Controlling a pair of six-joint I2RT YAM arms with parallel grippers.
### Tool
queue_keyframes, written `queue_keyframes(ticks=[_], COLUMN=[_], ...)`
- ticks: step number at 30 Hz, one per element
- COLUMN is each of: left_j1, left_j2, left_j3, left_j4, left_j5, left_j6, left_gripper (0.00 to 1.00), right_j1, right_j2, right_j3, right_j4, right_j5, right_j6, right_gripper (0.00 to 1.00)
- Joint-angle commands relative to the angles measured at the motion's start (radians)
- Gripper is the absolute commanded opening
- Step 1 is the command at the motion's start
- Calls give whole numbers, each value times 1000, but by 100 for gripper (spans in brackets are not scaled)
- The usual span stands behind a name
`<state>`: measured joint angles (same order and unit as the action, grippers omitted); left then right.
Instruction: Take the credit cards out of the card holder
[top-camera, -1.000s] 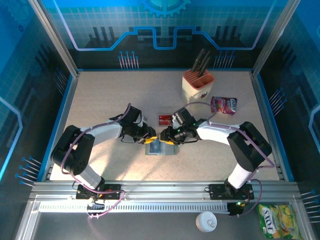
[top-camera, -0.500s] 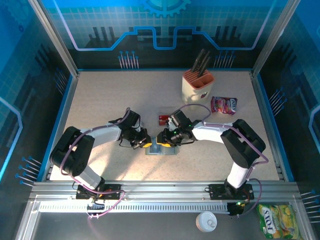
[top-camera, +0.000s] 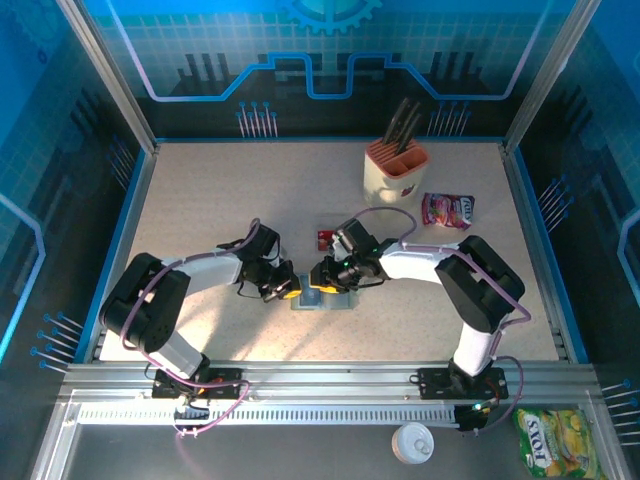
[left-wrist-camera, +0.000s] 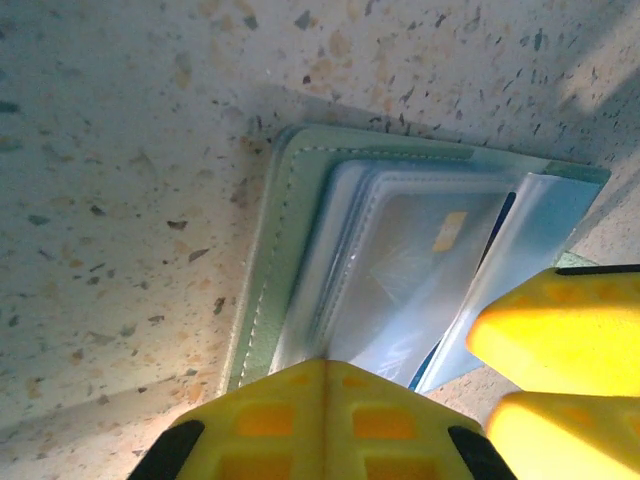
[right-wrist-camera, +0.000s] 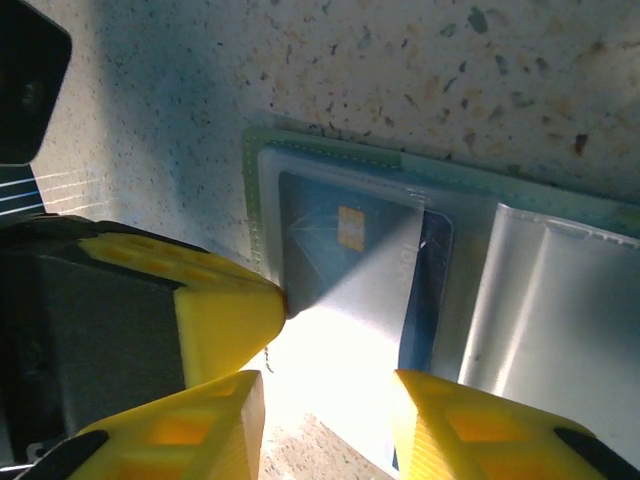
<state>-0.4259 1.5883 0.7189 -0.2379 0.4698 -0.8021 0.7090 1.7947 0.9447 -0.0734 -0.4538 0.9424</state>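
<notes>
Card holder (left-wrist-camera: 262, 280) open, beneath left tool (left-wrist-camera: 325, 385)

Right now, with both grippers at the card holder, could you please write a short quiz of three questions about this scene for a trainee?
1. True or false: the left gripper is shut at the edge of the card holder.
2. Choose one: in the right wrist view, which colour is the chip card in the card holder? A red, B dark blue, C yellow.
3. Short answer: what lies between the card holder and the knife block?

Key: 1 true; 2 B; 3 a red card.
</notes>
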Motion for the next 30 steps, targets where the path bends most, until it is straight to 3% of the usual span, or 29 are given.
queue_keyframes(ticks=[1,9,17,30], left_j1=[7,13,16,18], left_j2=[-20,-83,-16,10], left_j3=[-11,-4,-22,-21], left_j4=[-17,-47,11,-9], left_j5=[-16,-46,3,-8], left_j6=[20,20,9,26], left_gripper=[2,4,1,1], right_j1=[17,23,22,20], right_j2=[23,30,45,41], right_j3=[32,30,34,42], right_j4=[0,11,2,-59], right_j5=[-16,-22,-20,-5], right_j6=[0,0,-5,-34], right_gripper=[38,36,36,36])
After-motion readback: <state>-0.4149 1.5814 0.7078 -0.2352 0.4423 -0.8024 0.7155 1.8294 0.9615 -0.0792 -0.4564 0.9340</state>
